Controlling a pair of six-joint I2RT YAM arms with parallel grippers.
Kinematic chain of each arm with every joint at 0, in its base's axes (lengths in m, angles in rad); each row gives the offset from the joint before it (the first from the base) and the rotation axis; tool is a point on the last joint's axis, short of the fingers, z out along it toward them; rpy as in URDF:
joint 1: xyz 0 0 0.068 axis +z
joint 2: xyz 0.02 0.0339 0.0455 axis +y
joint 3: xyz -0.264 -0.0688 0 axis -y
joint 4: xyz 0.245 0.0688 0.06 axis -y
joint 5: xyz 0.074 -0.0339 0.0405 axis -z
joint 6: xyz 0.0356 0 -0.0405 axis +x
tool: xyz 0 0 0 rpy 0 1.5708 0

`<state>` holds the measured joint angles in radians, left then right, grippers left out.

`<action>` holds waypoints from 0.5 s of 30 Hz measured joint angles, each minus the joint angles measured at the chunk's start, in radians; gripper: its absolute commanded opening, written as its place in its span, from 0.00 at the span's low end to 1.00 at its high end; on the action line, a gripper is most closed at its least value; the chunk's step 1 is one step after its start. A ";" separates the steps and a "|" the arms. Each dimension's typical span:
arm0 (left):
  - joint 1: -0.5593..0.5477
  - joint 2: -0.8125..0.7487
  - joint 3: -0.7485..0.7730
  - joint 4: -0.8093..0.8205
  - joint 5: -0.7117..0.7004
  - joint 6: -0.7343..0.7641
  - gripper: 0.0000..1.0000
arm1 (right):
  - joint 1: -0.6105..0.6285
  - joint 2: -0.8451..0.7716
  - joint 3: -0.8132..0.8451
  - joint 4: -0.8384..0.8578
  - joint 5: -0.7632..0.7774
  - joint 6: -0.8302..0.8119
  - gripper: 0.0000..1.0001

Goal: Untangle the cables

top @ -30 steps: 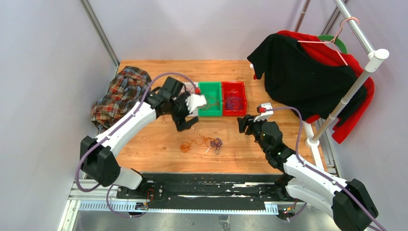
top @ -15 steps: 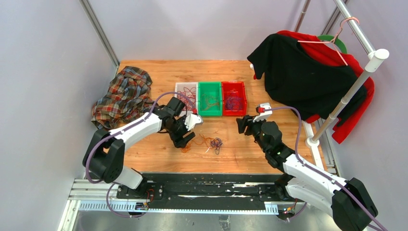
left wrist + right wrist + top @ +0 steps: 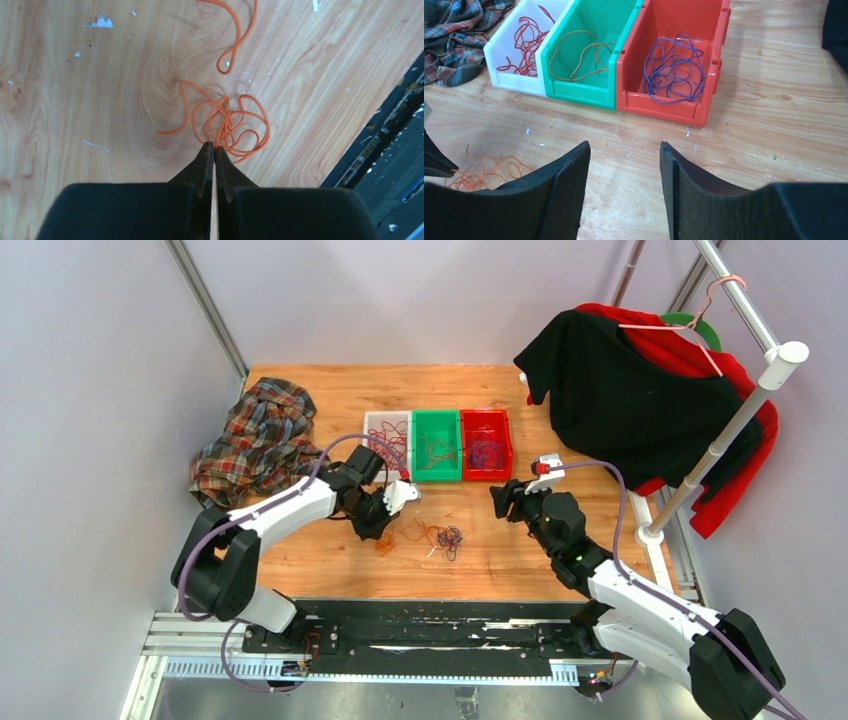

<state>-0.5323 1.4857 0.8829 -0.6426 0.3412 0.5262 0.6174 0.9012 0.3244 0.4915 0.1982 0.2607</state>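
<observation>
From above, the left gripper [image 3: 374, 529] has come down from over the bins to the wooden table [image 3: 330, 400]. It now sits at the left end of the small tangle of thin orange, red and purple cables [image 3: 430, 536], which lies near the front edge between the two arms. Its jaws were wide a moment ago and are now closed. The right gripper [image 3: 498, 502] has hardly moved and waits to the right of the tangle, not touching it. In the left wrist view, the two black fingers [image 3: 204, 162] are pressed together at the edge of a loose bunch of thin orange cable [image 3: 232, 125]. They seem to pinch one strand, so I think a pull can start soon. In the right wrist view, that gripper's jaws stand apart with nothing between them. Past them are a white plastic bin [image 3: 516, 82] with dark red cable [image 3: 526, 42], a green plastic bin [image 3: 581, 92] with more orange cable, and a red plastic bin [image 3: 664, 107] with purple cable [image 3: 674, 70]. So some cables are sorted already.
</observation>
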 measured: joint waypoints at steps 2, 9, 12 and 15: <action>0.000 -0.032 0.002 -0.017 0.008 0.000 0.01 | 0.000 0.002 0.000 0.000 -0.011 0.004 0.52; 0.000 -0.122 0.209 -0.164 0.019 0.002 0.01 | 0.039 0.023 0.056 0.001 -0.069 0.007 0.64; 0.000 -0.172 0.329 -0.204 0.031 0.001 0.01 | 0.100 0.044 0.096 0.012 -0.089 0.007 0.69; -0.002 -0.203 0.419 -0.232 0.048 -0.011 0.01 | 0.182 0.076 0.142 0.029 -0.105 0.005 0.70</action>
<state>-0.5343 1.2823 1.3022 -0.8742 0.3893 0.5152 0.7990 0.9771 0.4667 0.5201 0.0933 0.2661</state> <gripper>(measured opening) 0.015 0.692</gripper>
